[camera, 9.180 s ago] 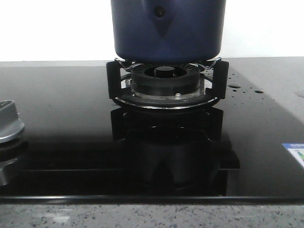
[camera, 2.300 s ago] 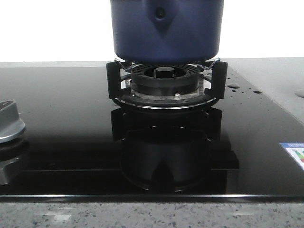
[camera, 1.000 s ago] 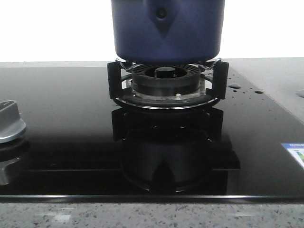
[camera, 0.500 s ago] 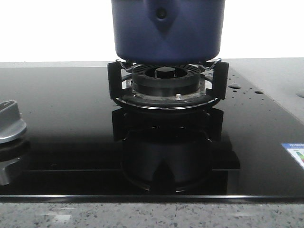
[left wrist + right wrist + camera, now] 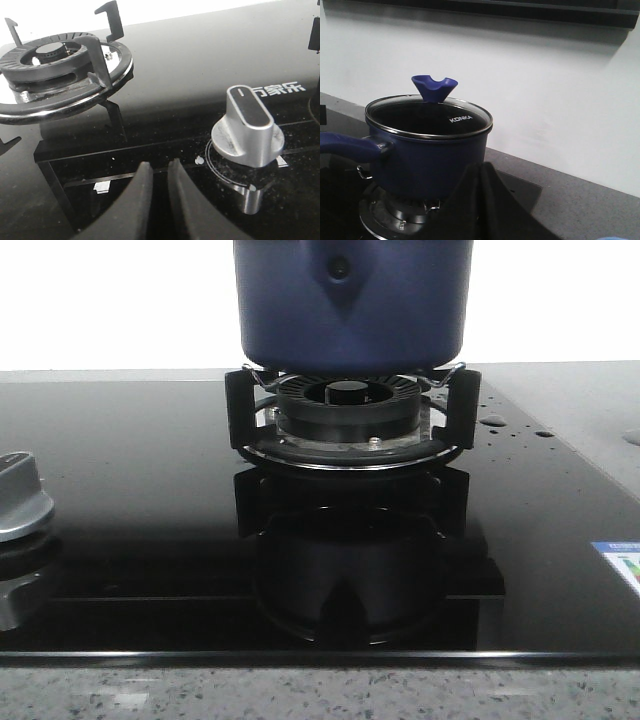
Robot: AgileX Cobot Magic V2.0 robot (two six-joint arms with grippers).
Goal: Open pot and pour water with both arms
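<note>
The dark navy-blue pot stands on the black burner ring at the back centre; its top is cut off in the front view. In the right wrist view the pot carries a glass lid with a blue knob, and its handle points sideways. My right gripper is shut and empty, well away from the pot's wall. Shut and empty too, my left gripper hovers over the black glass stovetop, away from the pot. Neither gripper shows in the front view.
A silver control knob sits close to my left gripper, also at the left edge in the front view. A second, bare burner lies beyond it. Water drops dot the glass right of the pot. A white wall stands behind.
</note>
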